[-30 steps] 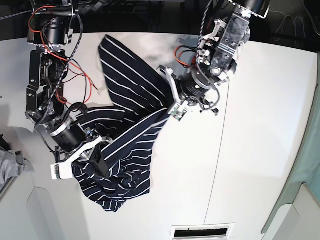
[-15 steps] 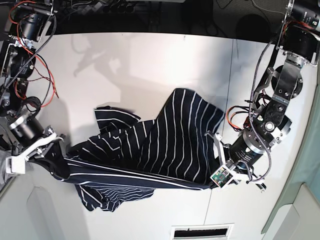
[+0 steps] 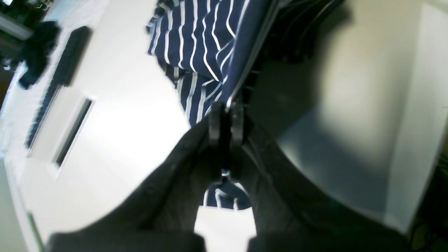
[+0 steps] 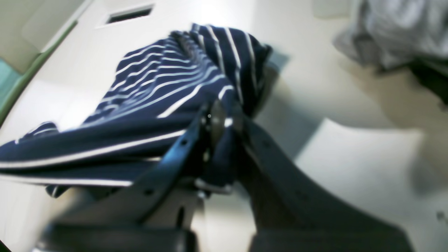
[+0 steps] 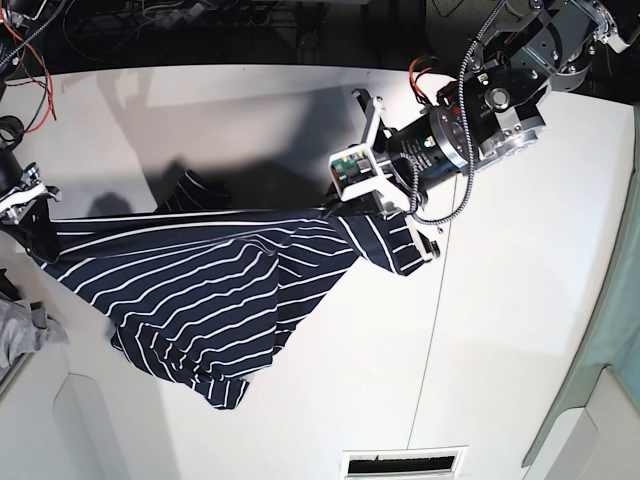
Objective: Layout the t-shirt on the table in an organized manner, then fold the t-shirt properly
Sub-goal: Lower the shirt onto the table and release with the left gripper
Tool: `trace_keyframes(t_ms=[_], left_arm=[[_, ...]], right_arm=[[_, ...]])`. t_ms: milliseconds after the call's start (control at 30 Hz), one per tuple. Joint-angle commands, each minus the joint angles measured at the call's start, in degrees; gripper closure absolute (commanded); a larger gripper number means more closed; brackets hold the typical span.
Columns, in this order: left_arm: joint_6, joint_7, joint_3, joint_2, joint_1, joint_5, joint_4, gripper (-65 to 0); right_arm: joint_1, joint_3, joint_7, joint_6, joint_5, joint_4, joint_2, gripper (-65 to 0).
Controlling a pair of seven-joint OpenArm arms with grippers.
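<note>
You are holding the t-shirt (image 5: 210,290) stretched lengthwise between both arms, left gripper (image 3: 225,120) and right gripper (image 4: 220,122) each clamping a top-edge corner, its body trailing down onto the table (image 5: 520,300) toward the near edge.

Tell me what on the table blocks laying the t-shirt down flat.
Nothing visible. The left gripper and right gripper each clamp the t-shirt, stretched between them over bare white table. The grey cloth sits at the table's edge beside the hanging hem, apart from it.
</note>
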Motion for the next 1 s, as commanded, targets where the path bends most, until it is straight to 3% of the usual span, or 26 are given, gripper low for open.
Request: trace_keyframes(t_ms=[0, 133, 267, 367, 467, 533, 633, 700, 833, 967], left_arm=[[1.38, 1.84, 1.09, -1.01, -0.39, 1.31, 0.74, 0.0], [1.38, 1.99, 7.61, -1.01, -0.39, 1.33, 0.59, -0.2], [1.38, 2.16, 12.28, -0.63, -0.39, 1.38, 0.59, -17.6], [1.57, 5.20, 13.77, 1.07, -0.42, 1.36, 0.59, -26.4], [7.04, 9.29, 13.66, 2.67, -0.46, 1.95, 0.59, -26.8], [10.23, 9.27, 12.87, 2.62, -0.44, 4.17, 0.61, -26.8], [15.26, 8.74, 10.23, 2.64, -0.46, 6.27, 0.61, -26.7], [16.52, 8.00, 7.61, 2.64, -0.48, 6.32, 0.61, -26.7], [16.35, 6.88, 2.62, 2.67, -0.70, 1.79, -0.66, -26.7], [12.76, 5.97, -1.36, 5.73, -2.01, -2.91, -7.08, -26.8]], right_arm=[[-0.39, 1.99, 2.40, -2.56, -0.17, 0.74, 1.75, 0.0], [-4.04, 3.43, 2.40, -2.75, -0.48, 0.74, 1.73, 0.0], [-6.64, 3.58, 2.43, -3.10, -1.97, 0.44, 1.73, 0.0], [-7.61, 3.58, 2.43, -4.35, -3.54, -0.42, 1.73, 0.0], [-7.67, 3.58, 2.75, -4.48, -4.55, -1.44, 1.70, -23.1], [-7.65, 3.58, 4.39, -4.46, -3.50, -1.46, 1.55, -33.0], [-6.78, 3.58, 4.61, -4.37, 1.20, -1.44, 1.57, -34.3], [-5.46, 3.58, 4.57, -4.24, 1.92, -1.44, 1.27, -34.3], [-2.08, 3.56, 4.59, -4.24, 1.90, -1.44, 0.35, -34.3], [2.71, 1.75, 4.66, -4.24, 0.63, -1.46, -1.07, -34.3]])
